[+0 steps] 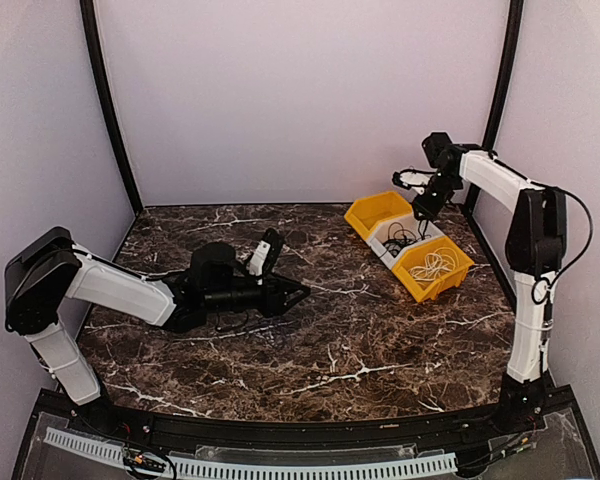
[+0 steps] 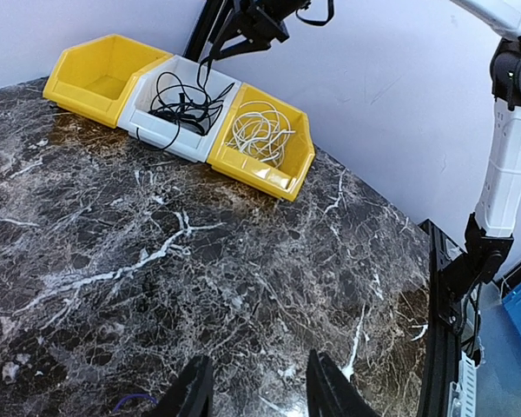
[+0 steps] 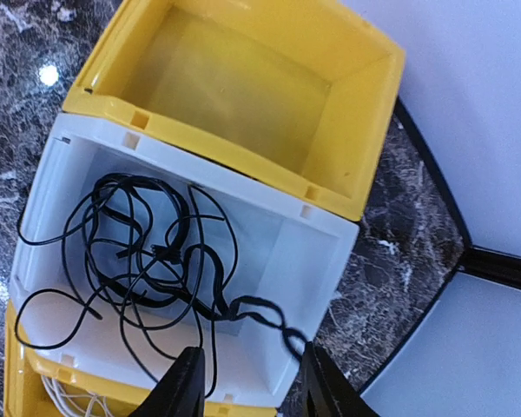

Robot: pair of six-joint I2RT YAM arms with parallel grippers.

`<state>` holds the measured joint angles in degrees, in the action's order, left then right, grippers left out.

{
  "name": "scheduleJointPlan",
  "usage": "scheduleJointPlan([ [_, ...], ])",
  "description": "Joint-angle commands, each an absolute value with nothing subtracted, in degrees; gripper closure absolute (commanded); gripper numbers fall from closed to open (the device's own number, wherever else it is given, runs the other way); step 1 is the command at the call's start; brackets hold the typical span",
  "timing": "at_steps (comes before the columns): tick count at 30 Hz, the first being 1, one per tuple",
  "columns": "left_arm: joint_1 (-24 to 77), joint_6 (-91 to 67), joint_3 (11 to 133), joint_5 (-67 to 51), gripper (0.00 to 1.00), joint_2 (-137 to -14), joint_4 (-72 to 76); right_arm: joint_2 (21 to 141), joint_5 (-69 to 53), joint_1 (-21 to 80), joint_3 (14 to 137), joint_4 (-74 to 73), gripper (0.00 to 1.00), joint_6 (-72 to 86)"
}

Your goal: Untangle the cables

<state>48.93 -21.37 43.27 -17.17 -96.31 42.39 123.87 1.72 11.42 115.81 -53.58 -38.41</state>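
Right fingers (image 3: 187, 382) released above white bin (image 3: 308, 252) at desk (image 1: 330, 360) 2 o'clock, black cables (image 3: 169, 256) inside; left fingers (image 2: 191, 395) released, empty, near desk centre.

In the right wrist view the lower edge cuts off the right tool (image 3: 250, 352), and the black cable (image 3: 169, 256) reaches one finger (image 3: 321, 384), where contact cannot be confirmed; of the yellow bin (image 3: 17, 365) with the white cable (image 3: 71, 402) only a corner shows. In the left wrist view only the finger tips (image 2: 194, 391) of the left tool (image 2: 259, 360) appear, and a purple mark (image 2: 132, 400) at the lower edge is too small to identify
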Motion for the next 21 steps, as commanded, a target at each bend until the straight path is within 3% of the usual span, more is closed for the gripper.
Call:
scheduleJointPlan([
  [1,49.1,-21.9,42.3,-18.5,0.60,-96.7,45.3,116.9,5.3,14.8,113.4,-54.2,0.59,-39.1],
  [7,49.1,-21.6,41.3,-18.7,0.61,-95.7,45.6,115.7,6.4,20.0,106.3,-50.3,0.59,-39.8],
  [21,49.1,-22.3,39.2,-17.8,0.60,-94.3,46.1,127.0,1.6,20.7,113.8,-51.8,0.54,-36.3],
])
